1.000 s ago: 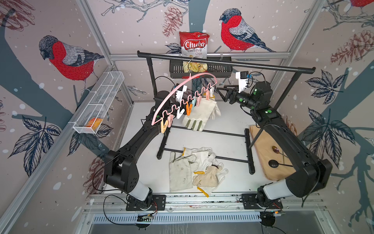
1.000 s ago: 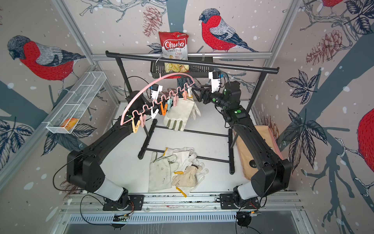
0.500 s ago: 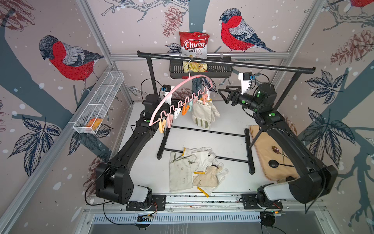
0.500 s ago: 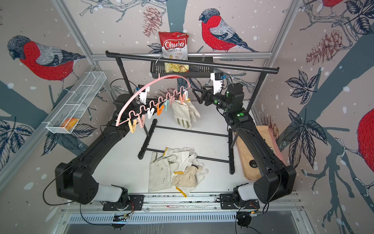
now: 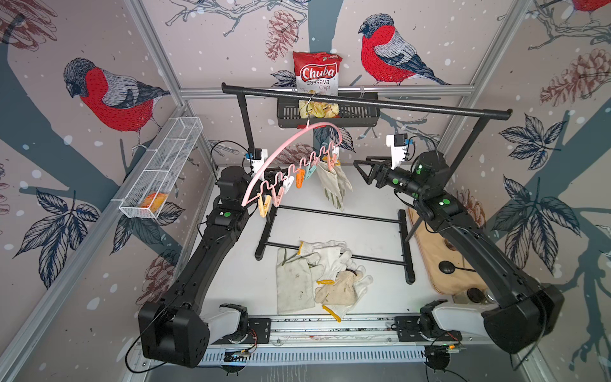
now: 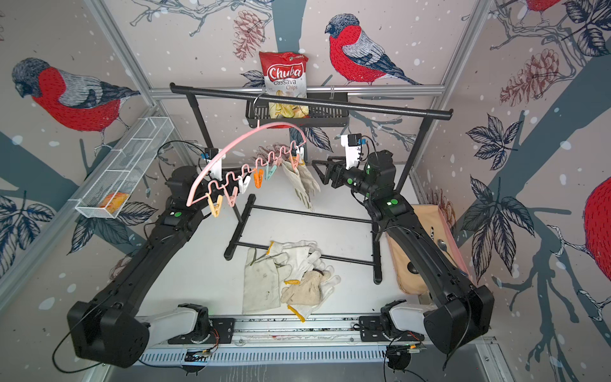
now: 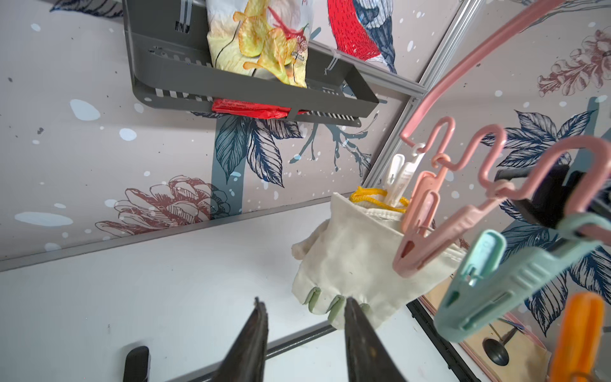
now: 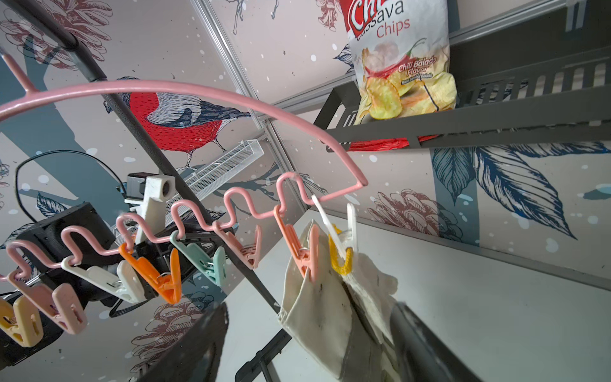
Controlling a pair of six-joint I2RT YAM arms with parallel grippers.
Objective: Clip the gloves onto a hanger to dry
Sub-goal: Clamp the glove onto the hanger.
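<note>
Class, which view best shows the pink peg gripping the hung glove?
Right wrist view: the peg bites the glove cuff, close and unblocked. Left wrist view shows it partly overlapped; in both top views it is tiny.

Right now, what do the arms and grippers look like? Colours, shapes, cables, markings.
The left arm and right arm are matte black, boxy links on white base segments. Round green dots mark the joints. Each wrist carries a white camera mount with thin black cables looping off. The left gripper and right gripper have dark, tapered fingers ending in points.
</note>
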